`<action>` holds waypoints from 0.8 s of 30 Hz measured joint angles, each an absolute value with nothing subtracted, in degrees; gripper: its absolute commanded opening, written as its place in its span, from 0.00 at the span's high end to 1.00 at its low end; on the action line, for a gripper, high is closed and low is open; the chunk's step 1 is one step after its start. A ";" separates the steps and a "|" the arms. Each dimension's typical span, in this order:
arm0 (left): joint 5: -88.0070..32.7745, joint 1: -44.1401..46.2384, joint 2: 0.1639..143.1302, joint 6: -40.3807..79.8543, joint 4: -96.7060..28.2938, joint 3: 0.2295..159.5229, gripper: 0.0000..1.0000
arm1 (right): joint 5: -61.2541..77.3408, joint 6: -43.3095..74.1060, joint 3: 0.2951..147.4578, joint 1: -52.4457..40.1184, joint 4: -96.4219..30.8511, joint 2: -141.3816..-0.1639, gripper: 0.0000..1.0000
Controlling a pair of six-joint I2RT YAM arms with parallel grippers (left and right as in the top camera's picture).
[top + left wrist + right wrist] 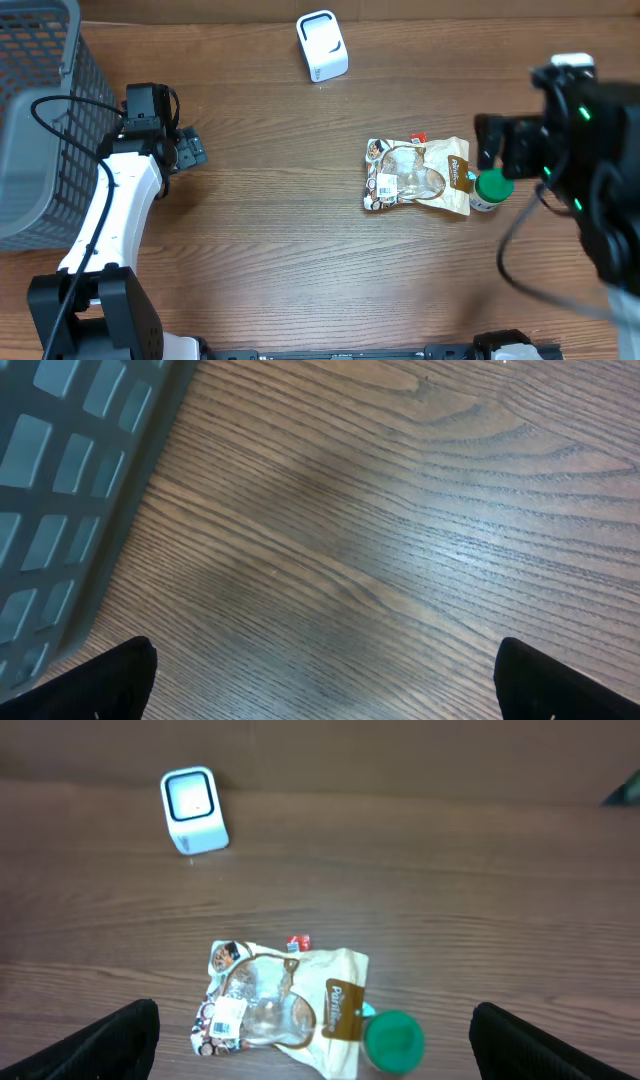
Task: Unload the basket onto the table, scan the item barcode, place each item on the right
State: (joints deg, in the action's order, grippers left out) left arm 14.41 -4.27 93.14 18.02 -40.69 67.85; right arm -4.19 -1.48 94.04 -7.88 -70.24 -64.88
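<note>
A clear and cream snack bag (417,176) lies flat on the wooden table, right of centre. A white barcode label (228,1016) sits near its left end. A green-capped container (491,189) rests against the bag's right edge. The white scanner (322,45) stands at the back of the table, also in the right wrist view (193,810). My right gripper (490,150) hovers open just right of the bag, and its fingers frame the bag (290,1000) and the green cap (393,1040). My left gripper (195,148) is open over bare wood far to the left, holding nothing.
A grey mesh basket (40,120) fills the back left corner, close beside my left arm; its wall shows in the left wrist view (70,490). A small red scrap (298,942) lies just behind the bag.
</note>
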 measured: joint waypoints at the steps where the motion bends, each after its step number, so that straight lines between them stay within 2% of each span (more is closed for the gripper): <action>1: 14.41 -4.27 93.14 18.02 -40.69 67.85 0.00 | -4.45 -1.48 94.04 -7.88 -70.65 -63.75 0.00; 15: 14.41 -4.27 93.14 18.02 -40.71 67.85 0.00 | -5.26 -1.50 94.04 -8.01 -74.26 -49.10 0.00; 24: 14.41 -4.27 93.14 18.02 -40.69 67.85 0.01 | -1.61 -1.50 91.96 -8.01 -68.45 -40.93 0.00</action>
State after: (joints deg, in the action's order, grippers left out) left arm 14.41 -4.27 93.14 18.02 -40.69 67.85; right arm -1.61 -1.50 91.96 -8.01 -68.45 -40.93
